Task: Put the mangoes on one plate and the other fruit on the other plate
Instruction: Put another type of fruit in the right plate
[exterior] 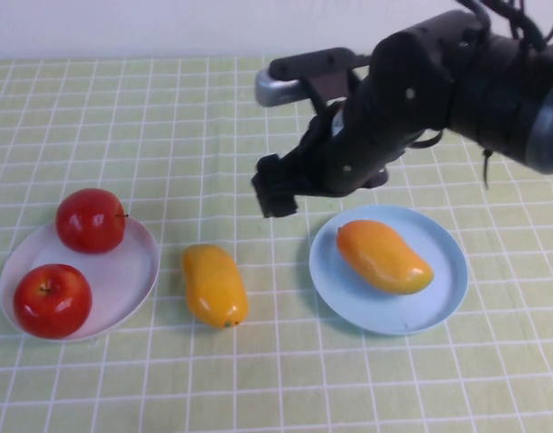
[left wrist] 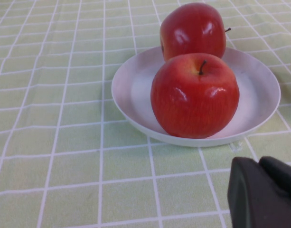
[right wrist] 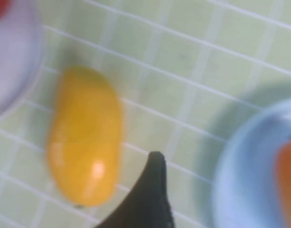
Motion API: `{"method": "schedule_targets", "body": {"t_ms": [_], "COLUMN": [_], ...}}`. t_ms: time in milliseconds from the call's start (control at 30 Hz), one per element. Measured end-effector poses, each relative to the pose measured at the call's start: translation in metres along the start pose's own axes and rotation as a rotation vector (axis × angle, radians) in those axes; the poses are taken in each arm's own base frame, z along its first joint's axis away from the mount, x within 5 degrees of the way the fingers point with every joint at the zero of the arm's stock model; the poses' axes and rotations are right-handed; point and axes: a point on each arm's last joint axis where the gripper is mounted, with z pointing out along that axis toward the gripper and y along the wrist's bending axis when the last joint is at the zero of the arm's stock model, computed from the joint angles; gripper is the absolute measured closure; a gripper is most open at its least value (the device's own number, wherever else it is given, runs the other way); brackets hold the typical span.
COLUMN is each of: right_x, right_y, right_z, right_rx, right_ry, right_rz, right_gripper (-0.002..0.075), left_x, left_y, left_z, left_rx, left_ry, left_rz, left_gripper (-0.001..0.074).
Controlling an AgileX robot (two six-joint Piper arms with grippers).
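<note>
Both red apples (exterior: 90,220) sit on the white plate (exterior: 136,280), and the orange mango (exterior: 382,256) lies on the light blue plate (exterior: 438,298). By this layout, one step seems left: the yellow mango (exterior: 215,284) rests on the green checked worktop (exterior: 168,135) between the two plates.

The right tool (exterior: 276,191) hangs above the worktop, between the yellow mango and the blue plate, carrying nothing; whether its fingers are spread or pressed together I cannot tell.

The high view alone shows all four fruits together. The left wrist view shows the left tool (left wrist: 265,192) low beside the white plate, closed on nothing; the high view does not show it.
</note>
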Motion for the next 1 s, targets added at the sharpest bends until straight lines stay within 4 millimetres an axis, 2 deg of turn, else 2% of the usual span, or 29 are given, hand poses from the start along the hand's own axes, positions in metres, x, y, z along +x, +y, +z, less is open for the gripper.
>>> {"method": "schedule_targets", "body": {"t_ms": [67,167,267,367,600,833,867,933,1000], "right_x": [0.001,0.006,0.009,0.005,-0.002,0.011,0.01,0.01,0.01], "right_y": [0.017,0.042,0.056,0.067,0.074,0.078,0.078,0.078,0.078], "right_z": [0.011,0.042,0.074,0.092,0.116,0.146,0.145,0.145,0.145], "right_rx": [-0.047,-0.103,-0.12,-0.131,-0.134,-0.125,-0.125,-0.123,-0.12], "right_ry": [0.009,0.058,0.107,0.111,0.141,0.204,0.204,0.204,0.206], "right_rz": [-0.034,-0.084,-0.111,-0.124,-0.165,-0.194,-0.194,-0.198,-0.201], "right_gripper": [0.0064,0.0065,0.0065,0.0065,0.0065,0.0066,0.007,0.01,0.0181], "left_x": [0.0,0.0,0.0,0.0,0.0,0.0,0.0,0.0,0.0], "left_y": [0.0,0.0,0.0,0.0,0.0,0.0,0.0,0.0,0.0], "left_z": [0.0,0.0,0.0,0.0,0.0,0.0,0.0,0.0,0.0], "left_rx": [0.0,0.0,0.0,0.0,0.0,0.0,0.0,0.0,0.0], "left_ry": [0.0,0.0,0.0,0.0,0.0,0.0,0.0,0.0,0.0], "left_rz": [0.0,0.0,0.0,0.0,0.0,0.0,0.0,0.0,0.0], "left_gripper": [0.0731,0.0731,0.0731,0.0731,0.0731,0.0731,0.0731,0.0731,0.0731]}}
